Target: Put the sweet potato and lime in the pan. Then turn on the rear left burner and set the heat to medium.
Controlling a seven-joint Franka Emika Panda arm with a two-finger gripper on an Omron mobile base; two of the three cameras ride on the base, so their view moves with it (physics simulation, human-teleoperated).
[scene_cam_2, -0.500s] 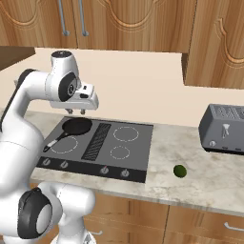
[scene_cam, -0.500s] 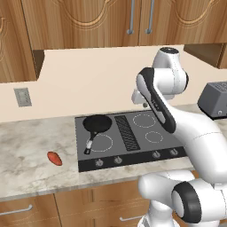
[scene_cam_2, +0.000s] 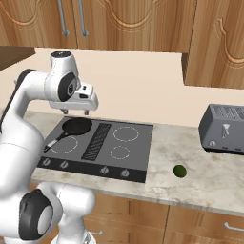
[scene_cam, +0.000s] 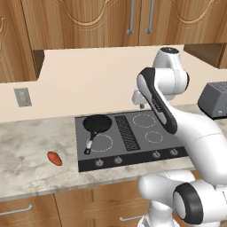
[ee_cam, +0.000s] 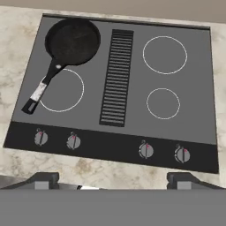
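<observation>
Counter [scene_cam_2: 190, 190] w/ lime [scene_cam_2: 179, 171]; gripper [scene_cam_2: 76, 113] fingers spread, tips visible in hand view.

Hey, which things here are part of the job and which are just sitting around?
Job: sweet potato, lime, pan, stove knobs, open gripper above the stove.
Lying about: toaster, wall outlet, cabinets.

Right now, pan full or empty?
Empty. The hand view shows the pan with a bare black bottom; the sweet potato lies on the counter left of the stove, the lime to its right.
</observation>
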